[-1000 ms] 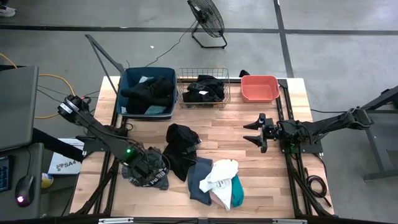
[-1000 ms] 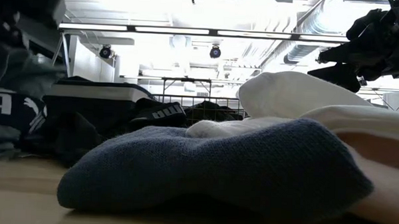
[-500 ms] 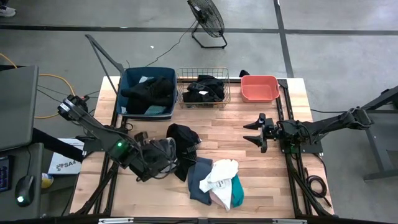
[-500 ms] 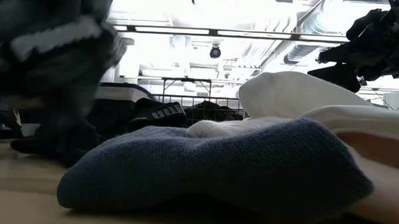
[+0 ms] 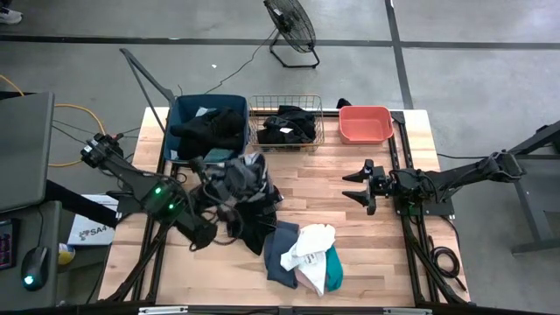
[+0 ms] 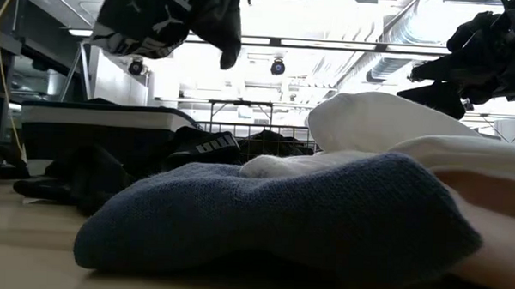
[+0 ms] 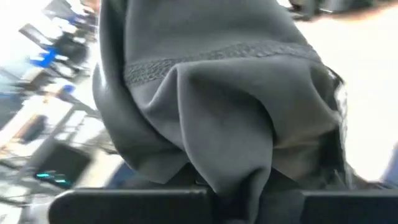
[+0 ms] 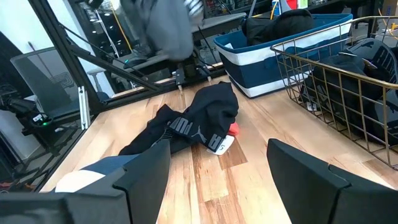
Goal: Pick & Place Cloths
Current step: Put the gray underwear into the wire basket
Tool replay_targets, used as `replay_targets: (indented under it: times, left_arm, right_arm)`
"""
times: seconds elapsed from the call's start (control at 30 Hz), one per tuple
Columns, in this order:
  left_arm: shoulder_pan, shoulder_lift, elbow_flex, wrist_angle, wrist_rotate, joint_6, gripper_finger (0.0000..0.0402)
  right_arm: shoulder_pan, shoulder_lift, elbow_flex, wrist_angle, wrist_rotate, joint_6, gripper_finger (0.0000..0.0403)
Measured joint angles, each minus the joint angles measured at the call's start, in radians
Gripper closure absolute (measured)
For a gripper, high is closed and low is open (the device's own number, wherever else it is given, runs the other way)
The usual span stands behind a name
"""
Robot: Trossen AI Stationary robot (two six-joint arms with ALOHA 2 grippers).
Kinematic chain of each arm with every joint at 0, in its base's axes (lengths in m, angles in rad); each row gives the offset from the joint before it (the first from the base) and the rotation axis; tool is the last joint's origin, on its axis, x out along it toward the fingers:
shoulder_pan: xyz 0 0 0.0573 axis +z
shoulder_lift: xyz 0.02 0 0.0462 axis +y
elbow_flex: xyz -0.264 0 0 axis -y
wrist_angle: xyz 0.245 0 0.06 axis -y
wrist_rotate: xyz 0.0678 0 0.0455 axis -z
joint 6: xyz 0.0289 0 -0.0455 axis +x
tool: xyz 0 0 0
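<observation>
Two arms in view. Left hand [image 5: 234,179] is clamped on a dark grey garment [image 5: 238,178], holding it in the air above the bench [image 5: 332,175], just in front of the blue tub [image 5: 180,122]. In the low view the garment [image 6: 172,20] hangs clear of the surface, white lettering showing. Left wrist view is filled by its grey folds [image 7: 217,106].

Black garment [image 5: 258,210] lies on the bench below the lifted one. Beside it a pile: slate-blue cloth [image 5: 280,249], white cloth [image 5: 311,245], teal cloth [image 5: 333,267].

Blue tub and wire basket [image 5: 255,122] each hold dark cloths. Coral tub [image 5: 365,123] sits beside the basket.

Right hand [image 5: 354,186] hovers at mid-bench right, fingers [image 8: 143,171] apart, holding nothing.
</observation>
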Motion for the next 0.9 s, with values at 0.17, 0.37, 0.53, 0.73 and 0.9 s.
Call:
replay_targets:
  times: [0.17, 0.37, 0.53, 0.73, 0.9]
  left_arm:
    - [0.126, 0.000, 0.000, 0.114, -0.033, 0.168, 0.0392]
    - [0.295, 0.000, 0.000, 0.380, 0.046, 0.488, 0.0392]
    - [0.413, 0.000, 0.000, 0.575, 0.137, 0.704, 0.0392]
    - [0.558, 0.000, 0.000, 0.692, 0.450, 0.841, 0.0392]
    - [0.707, -0.008, 0.000, 0.739, 0.814, 0.930, 0.0391]
  right_arm:
    - [0.000, 0.000, 0.000, 0.000, 0.000, 0.000, 0.0143]
    - [0.000, 0.000, 0.000, 0.000, 0.000, 0.000, 0.0143]
    - [0.000, 0.000, 0.000, 0.000, 0.000, 0.000, 0.0143]
    - [0.000, 0.000, 0.000, 0.000, 0.000, 0.000, 0.0143]
    - [0.000, 0.000, 0.000, 0.000, 0.000, 0.000, 0.0143]
